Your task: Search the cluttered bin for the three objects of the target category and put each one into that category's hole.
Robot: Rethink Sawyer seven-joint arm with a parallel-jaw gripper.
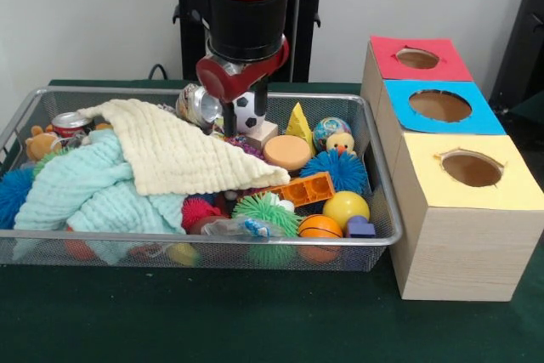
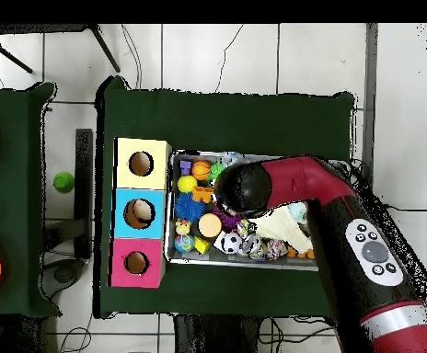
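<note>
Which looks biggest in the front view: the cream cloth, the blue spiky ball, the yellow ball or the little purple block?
Largest to smallest, as they look:
1. cream cloth
2. blue spiky ball
3. yellow ball
4. purple block
The yellow ball sits nearer the camera, so its gap with the spiky ball is unsure.

The red and black arm's gripper (image 1: pixel 241 121) hangs over the far middle of the wire mesh bin (image 1: pixel 195 240), above the cream cloth (image 1: pixel 183 159).
</note>
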